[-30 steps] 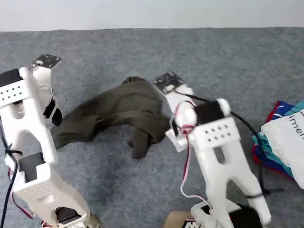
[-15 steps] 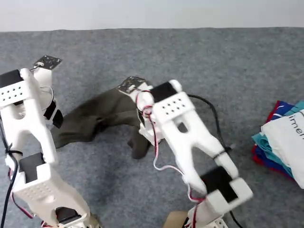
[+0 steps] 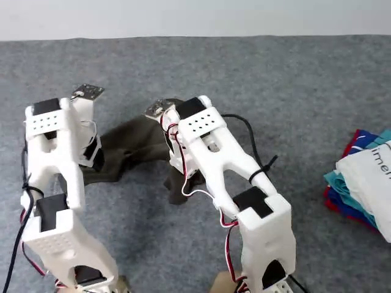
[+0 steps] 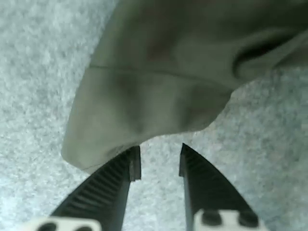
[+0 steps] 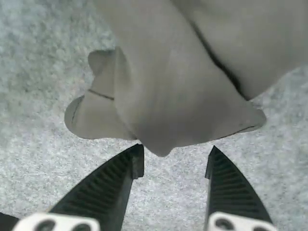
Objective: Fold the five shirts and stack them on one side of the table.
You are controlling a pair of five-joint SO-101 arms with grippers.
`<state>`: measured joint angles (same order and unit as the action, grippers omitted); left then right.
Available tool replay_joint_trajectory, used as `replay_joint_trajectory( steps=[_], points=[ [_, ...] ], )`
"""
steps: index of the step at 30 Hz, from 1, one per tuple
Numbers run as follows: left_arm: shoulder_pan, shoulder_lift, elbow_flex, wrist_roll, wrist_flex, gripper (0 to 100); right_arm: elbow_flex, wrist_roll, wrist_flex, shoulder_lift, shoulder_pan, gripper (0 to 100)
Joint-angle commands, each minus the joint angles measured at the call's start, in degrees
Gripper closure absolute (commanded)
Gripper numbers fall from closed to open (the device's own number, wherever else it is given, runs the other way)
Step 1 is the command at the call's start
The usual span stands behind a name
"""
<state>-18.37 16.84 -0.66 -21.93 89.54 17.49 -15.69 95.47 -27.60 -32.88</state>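
My left gripper (image 4: 160, 161) is spread a little with nothing between its fingers, and an edge of the crumpled olive shirt (image 4: 159, 82) lies just ahead of the tips on the grey table (image 3: 275, 91). My right gripper (image 5: 175, 161) is spread wider over what looks like a sleeve of the shirt, bunched just past its tips. The folded stack (image 3: 366, 177) sits well off beyond my right arm.
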Motion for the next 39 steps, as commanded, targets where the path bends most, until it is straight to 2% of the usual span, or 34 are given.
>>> replay_joint_trajectory(
  steps=[1, 5, 9, 12, 16, 19, 25, 31, 36, 39],
  points=[
    [0.4, -0.7, 0.1, 1.4, -1.4, 86, 2.8, 0.3, -0.9, -0.4, 0.0, 78.6],
    [0.1, -0.7, 0.1, 1.5, -3.0, 86, 2.9, 0.3, -2.7, -2.8, 0.0, 82.3],
    [0.2, -0.5, 0.1, 1.5, -3.8, 86, 2.9, 0.4, -3.3, -3.6, 0.7, 99.6],
    [0.4, -0.5, -0.7, 1.5, -4.2, 91, 3.0, 0.4, -2.8, -3.3, 2.2, 98.1],
    [0.5, -0.5, -7.6, 1.6, -11.3, 96, 3.9, 0.3, -2.6, -1.1, 4.4, 98.8],
    [0.5, -0.5, -12.7, 1.6, -14.3, 97, 4.2, 0.3, -2.6, 1.6, 5.6, 98.8],
    [0.7, -0.4, -15.4, 1.6, -14.8, 97, 4.2, -2.5, 1.4, 4.9, 5.5, 98.9],
    [8.0, -0.5, -19.8, 1.6, -14.3, 97, 4.2, -3.3, 2.0, 7.2, 6.5, 98.9],
    [14.6, -0.8, -21.1, 1.5, -7.6, 100, 4.2, -3.3, 2.2, 9.7, 6.6, 98.9],
    [15.8, -1.1, -21.2, 1.7, -9.4, 100, 4.2, -3.3, 2.2, 11.2, 6.6, 98.9]
  ],
)
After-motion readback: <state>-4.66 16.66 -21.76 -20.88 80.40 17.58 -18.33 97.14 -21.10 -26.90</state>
